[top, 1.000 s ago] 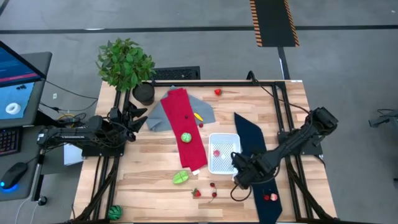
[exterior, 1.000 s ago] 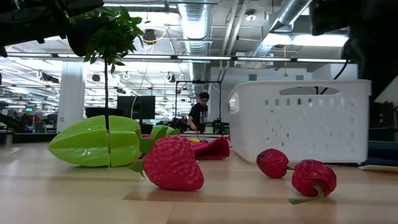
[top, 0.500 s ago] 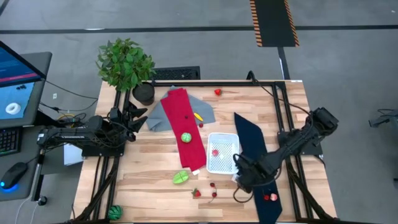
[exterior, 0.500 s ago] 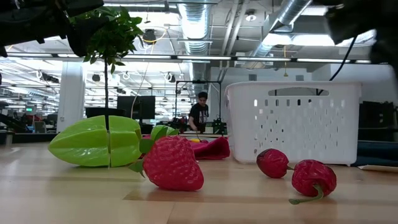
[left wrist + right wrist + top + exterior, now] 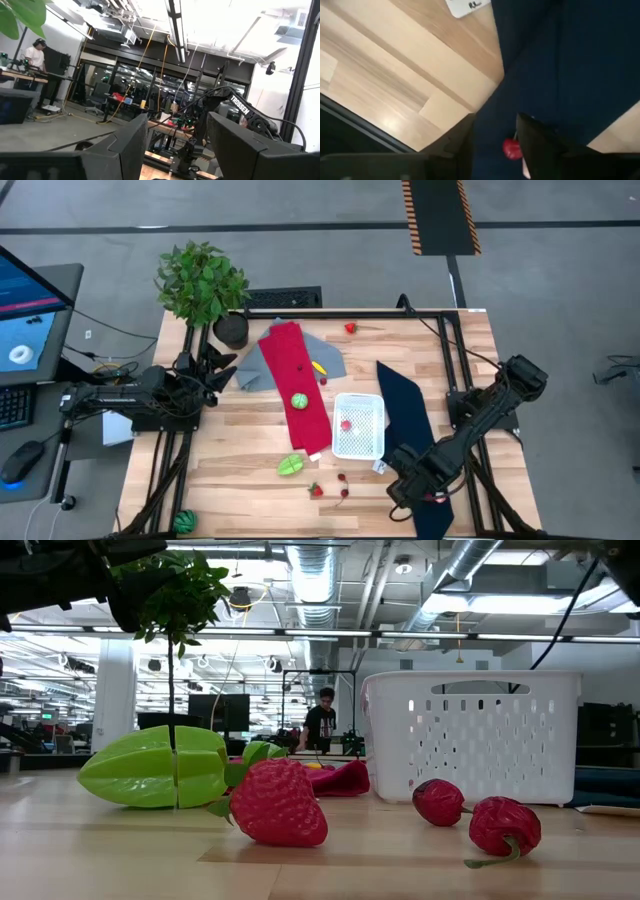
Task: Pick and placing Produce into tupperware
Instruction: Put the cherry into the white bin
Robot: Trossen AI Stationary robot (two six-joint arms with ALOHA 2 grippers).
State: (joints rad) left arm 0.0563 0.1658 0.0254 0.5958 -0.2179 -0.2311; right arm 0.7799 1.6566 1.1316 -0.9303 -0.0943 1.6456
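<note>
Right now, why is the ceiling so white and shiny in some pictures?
In the left wrist view the ceiling lights glare until everything around them washes out; in the low view a bright patch glows beside the pipes; the high view is evenly lit, without glare.

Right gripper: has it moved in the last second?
Yes. In the high view the right gripper has pulled back from the tupperware's near right corner toward the table's front edge, over the navy cloth.
</note>
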